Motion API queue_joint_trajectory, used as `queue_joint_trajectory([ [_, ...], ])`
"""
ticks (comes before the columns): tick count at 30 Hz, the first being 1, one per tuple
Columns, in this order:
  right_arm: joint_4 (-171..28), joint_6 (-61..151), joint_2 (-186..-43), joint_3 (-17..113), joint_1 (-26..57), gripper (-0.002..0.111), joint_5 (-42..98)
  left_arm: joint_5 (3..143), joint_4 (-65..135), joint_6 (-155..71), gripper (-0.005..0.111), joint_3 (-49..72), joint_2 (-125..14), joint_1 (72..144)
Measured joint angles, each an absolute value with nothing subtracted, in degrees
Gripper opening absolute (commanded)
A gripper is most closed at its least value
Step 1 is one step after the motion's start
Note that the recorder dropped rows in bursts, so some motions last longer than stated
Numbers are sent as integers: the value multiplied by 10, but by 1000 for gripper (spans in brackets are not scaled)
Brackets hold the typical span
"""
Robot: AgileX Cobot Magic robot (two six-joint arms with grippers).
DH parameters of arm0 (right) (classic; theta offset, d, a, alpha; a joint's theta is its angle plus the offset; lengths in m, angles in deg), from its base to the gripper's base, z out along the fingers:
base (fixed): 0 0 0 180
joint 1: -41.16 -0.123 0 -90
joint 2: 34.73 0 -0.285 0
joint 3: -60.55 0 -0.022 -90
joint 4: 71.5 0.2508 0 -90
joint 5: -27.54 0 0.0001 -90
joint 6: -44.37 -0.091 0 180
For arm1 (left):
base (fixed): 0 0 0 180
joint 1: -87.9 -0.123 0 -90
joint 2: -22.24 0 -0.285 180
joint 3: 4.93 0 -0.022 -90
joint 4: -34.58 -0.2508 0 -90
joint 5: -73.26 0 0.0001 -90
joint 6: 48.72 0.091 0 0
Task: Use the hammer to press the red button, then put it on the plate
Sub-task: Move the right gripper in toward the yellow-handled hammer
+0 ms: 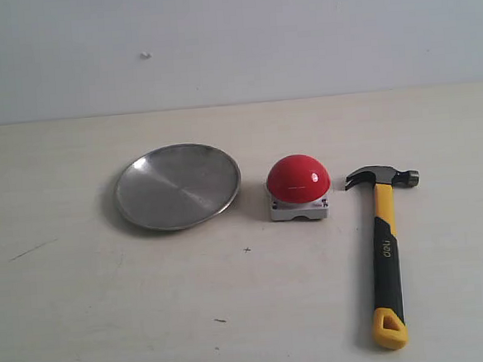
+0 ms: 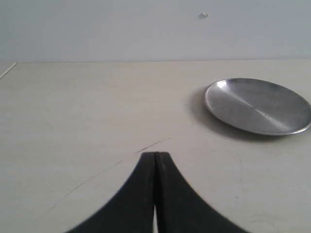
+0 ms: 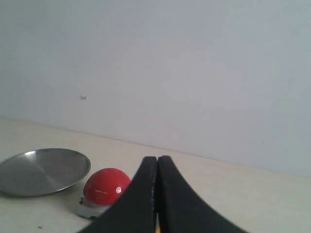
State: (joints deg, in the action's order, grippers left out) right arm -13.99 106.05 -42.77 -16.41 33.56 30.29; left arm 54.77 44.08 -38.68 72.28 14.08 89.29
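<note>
The hammer (image 1: pixel 386 250) lies flat on the table at the right of the exterior view, dark head toward the wall, yellow looped end toward the front edge. Just left of its head sits the red button (image 1: pixel 298 179) on its grey base. Further left is the silver plate (image 1: pixel 178 185), with nothing on it. Neither arm shows in the exterior view. My left gripper (image 2: pixel 156 154) is shut with nothing in it, the plate (image 2: pixel 257 105) ahead and apart from it. My right gripper (image 3: pixel 157 158) is shut too, with the red button (image 3: pixel 104 187) and plate (image 3: pixel 41 171) beyond; a yellow sliver shows under it.
A pale wooden table (image 1: pixel 109 306) carries everything, with a plain white wall (image 1: pixel 298 36) behind. A small speck (image 1: pixel 145 55) marks the wall. Faint scratches cross the tabletop (image 2: pixel 97 174) near my left gripper.
</note>
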Motion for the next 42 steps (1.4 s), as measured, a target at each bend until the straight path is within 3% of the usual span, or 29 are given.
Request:
queue_joint_trajectory([
  [9, 14, 895, -428, -160, 336, 0, 261, 548, 441, -387, 0, 723, 141, 893],
  [15, 24, 883, -434, -79, 336, 0, 201, 548, 441, -387, 0, 723, 141, 893],
  [22, -12, 888, -638, 90, 336, 0, 265, 548, 441, -387, 0, 723, 141, 893],
  [31, -437, 895, -1163, 233, 339, 0, 285, 548, 441, -387, 0, 723, 141, 893],
  [37, -654, 824, -1262, 340, 420, 0, 390, 548, 441, -387, 0, 723, 141, 893],
  [42, -864, 479, -1267, 405, 469, 0, 540, 548, 441, -387, 0, 723, 141, 893],
])
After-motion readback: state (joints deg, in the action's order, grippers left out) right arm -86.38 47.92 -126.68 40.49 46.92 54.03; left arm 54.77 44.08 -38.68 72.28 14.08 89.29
